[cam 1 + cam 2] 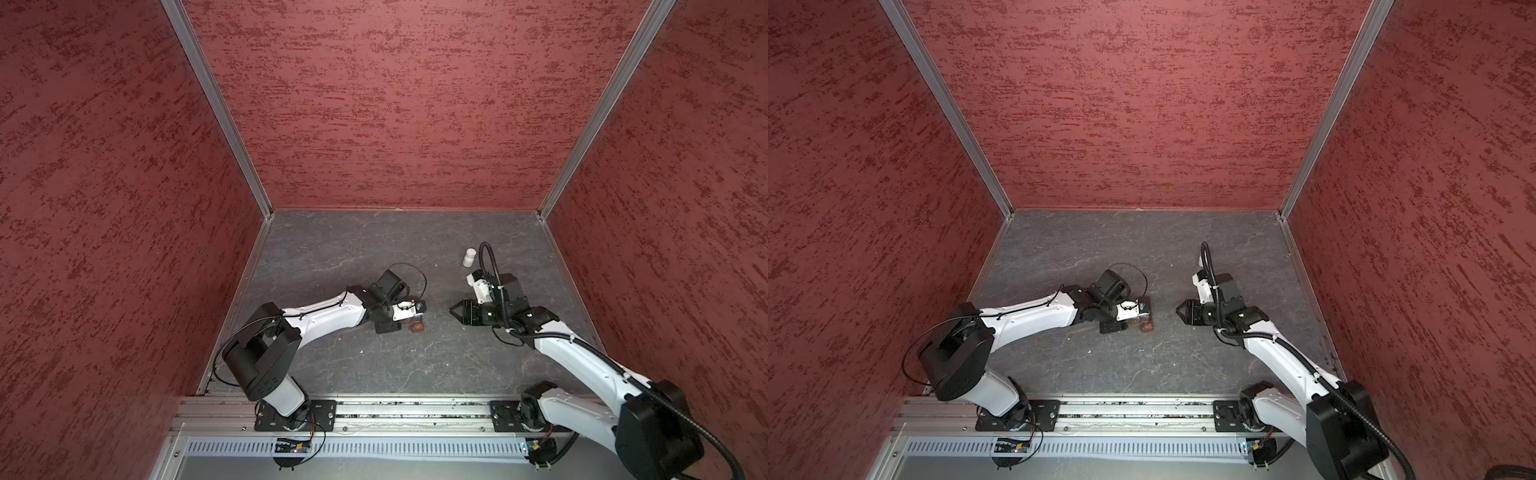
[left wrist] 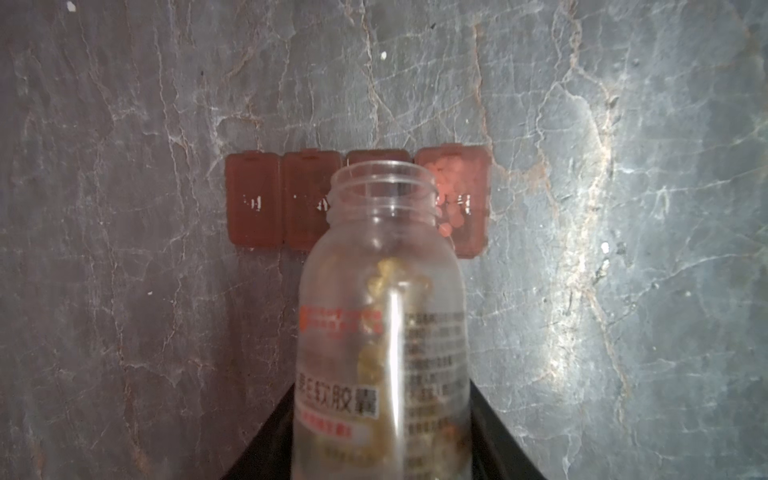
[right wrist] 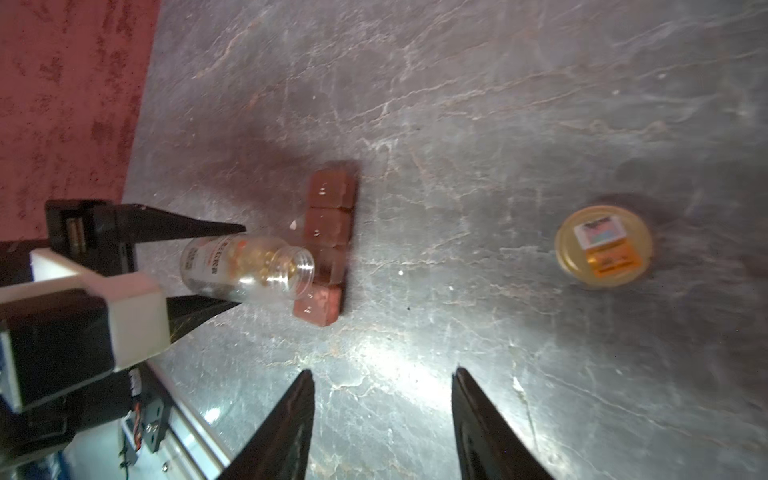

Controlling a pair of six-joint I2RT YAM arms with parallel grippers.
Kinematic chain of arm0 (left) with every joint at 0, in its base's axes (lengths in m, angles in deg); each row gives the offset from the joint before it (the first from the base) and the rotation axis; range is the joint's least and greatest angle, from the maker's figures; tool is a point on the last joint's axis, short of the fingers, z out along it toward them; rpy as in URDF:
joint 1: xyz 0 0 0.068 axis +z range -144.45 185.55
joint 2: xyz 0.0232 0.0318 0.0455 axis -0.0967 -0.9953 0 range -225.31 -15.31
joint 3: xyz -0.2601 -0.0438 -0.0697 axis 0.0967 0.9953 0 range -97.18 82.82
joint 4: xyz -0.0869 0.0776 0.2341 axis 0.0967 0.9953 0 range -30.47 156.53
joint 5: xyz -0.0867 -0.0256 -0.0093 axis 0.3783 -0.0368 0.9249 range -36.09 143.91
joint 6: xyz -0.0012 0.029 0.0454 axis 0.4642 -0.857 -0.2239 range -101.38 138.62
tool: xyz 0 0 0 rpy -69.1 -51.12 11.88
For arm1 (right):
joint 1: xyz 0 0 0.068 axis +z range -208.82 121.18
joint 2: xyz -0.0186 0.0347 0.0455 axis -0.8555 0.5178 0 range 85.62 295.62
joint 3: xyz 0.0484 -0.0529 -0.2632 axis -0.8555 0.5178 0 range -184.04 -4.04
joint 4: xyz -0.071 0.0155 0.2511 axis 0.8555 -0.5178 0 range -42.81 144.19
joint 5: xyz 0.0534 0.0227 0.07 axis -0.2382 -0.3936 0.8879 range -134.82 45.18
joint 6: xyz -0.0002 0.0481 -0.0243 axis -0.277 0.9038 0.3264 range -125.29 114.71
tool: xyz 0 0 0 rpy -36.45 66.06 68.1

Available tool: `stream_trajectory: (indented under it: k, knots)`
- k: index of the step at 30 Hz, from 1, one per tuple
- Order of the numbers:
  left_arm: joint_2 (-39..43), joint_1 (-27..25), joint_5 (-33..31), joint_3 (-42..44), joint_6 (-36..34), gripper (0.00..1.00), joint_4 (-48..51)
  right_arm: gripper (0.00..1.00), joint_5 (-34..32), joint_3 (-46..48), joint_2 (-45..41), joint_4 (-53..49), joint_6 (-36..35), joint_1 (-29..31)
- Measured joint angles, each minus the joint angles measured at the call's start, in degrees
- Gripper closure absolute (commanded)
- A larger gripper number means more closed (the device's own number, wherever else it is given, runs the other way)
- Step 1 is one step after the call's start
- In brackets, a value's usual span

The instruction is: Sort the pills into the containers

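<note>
The containers, a brown strip of four compartments, lie on the grey slate table; pale round pills show in one end compartment; the left gripper pinches an uncapped clear bottle of yellow capsules, lying near-level, its mouth over the neighbouring compartment; the right gripper hangs nearby, fingers spread and empty; a yellow cap lies well apart.
</note>
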Motion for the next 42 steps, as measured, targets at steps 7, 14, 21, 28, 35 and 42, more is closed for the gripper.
stream_trajectory:
  k: [7, 14, 21, 28, 35, 42]
  knots:
    - [-0.1, 0.0, -0.3, -0.1, -0.2, 1.0, 0.7, 0.48, 6.9, 1.9, 0.3, 2.5, -0.4, 0.0]
    - [-0.7, -0.2, -0.9, -1.1, -0.4, 1.0, 1.1, 0.49, 9.7, 1.9, 0.3, 3.9, -0.3, 0.0]
    - [-1.7, -1.0, -1.6, -3.0, -0.5, 1.0, 3.0, 0.51, 10.2, 2.3, 1.2, 3.9, -0.3, 0.0]
    - [-2.2, -1.3, -2.9, -4.6, -1.0, 1.0, 5.5, 0.5, 10.5, 2.4, 3.1, 3.9, -0.3, 1.2]
    - [-3.5, -2.2, -4.4, -6.7, -1.2, 1.0, 8.0, 0.51, 9.9, 2.4, 3.9, 3.8, -0.4, 1.8]
    - [-3.9, -2.6, -5.8, -7.6, -1.4, 1.0, 9.5, 0.51, 9.6, 2.4, 4.1, 3.8, -0.5, 2.2]
